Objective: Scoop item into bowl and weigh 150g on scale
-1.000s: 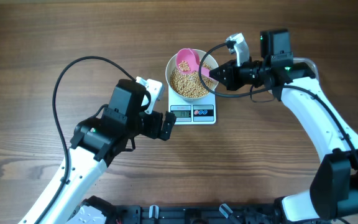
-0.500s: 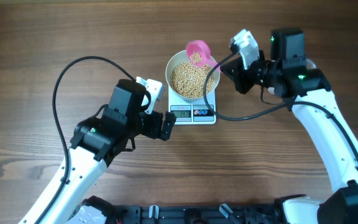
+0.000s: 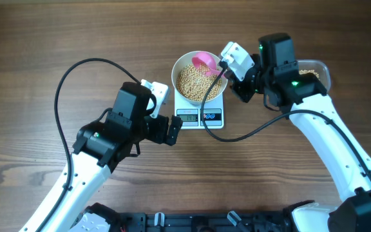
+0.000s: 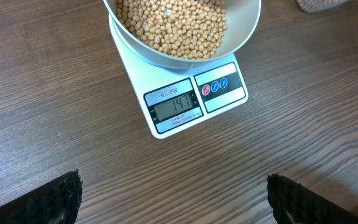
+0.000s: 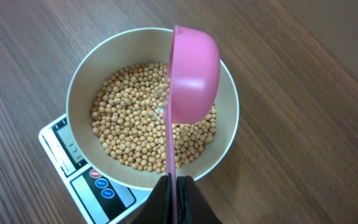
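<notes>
1. The wooden table (image 3: pixel 31 38) lies under both arms.
2. The scale (image 4: pixel 188 99) sits just ahead of the left gripper (image 4: pixel 176 208), whose fingers are spread wide and hold nothing. The display reads 147.
3. The bowl (image 5: pixel 79 81) stands on the scale, ahead of and below the right gripper (image 5: pixel 174 186).
4. The right gripper pinches the handle of the pink scoop (image 5: pixel 193 74), which is tipped on edge over the bowl.
5. The beans (image 4: pixel 173 25) lie in the bowl beneath the scoop.

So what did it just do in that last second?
The right gripper, shut on the pink scoop, rolled its wrist: the scoop, which was carrying beans a moment ago, now hangs tipped on edge over the beans in the bowl. The left gripper, bowl and scale stayed put.
</notes>
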`<state>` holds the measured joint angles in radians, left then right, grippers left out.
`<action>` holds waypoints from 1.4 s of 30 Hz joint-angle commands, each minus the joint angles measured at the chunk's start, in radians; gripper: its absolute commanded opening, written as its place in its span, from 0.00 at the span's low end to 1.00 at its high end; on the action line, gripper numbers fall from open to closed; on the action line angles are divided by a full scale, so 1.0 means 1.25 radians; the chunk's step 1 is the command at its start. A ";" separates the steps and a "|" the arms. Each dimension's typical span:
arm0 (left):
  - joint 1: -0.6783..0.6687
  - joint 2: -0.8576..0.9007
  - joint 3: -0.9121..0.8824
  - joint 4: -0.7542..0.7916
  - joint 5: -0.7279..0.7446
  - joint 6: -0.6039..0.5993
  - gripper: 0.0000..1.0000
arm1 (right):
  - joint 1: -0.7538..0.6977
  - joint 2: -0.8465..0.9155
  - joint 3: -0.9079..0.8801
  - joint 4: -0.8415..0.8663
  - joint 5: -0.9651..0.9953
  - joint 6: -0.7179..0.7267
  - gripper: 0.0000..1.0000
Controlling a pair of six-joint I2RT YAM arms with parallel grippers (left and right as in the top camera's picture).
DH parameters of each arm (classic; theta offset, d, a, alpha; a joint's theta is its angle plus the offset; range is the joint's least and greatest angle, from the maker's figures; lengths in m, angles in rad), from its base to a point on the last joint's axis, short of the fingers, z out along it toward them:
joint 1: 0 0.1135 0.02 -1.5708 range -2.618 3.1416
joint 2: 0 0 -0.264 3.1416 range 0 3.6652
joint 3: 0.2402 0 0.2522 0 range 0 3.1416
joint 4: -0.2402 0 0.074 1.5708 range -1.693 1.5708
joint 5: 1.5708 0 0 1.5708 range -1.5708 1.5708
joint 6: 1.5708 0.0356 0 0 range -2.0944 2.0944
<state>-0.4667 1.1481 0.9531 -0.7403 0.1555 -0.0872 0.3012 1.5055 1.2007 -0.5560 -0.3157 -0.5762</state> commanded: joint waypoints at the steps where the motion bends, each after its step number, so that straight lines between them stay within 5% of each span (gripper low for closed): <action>1: -0.002 0.003 0.003 0.002 0.007 0.016 1.00 | 0.008 0.014 0.001 0.020 0.031 -0.020 0.04; 15: -0.002 0.003 0.003 0.002 0.007 0.016 1.00 | 0.008 0.015 0.001 0.023 -0.111 0.169 0.04; 38: -0.002 0.003 0.003 0.002 0.007 0.016 1.00 | 0.008 0.015 0.001 0.022 -0.110 0.171 0.04; 42: -0.002 0.003 0.003 0.002 0.007 0.016 1.00 | 0.004 0.015 0.001 0.029 -0.111 0.268 0.04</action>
<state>-0.4667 1.1481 0.9531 -0.7403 0.1555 -0.0872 0.3069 1.5150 1.2007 -0.5312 -0.4263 -0.3508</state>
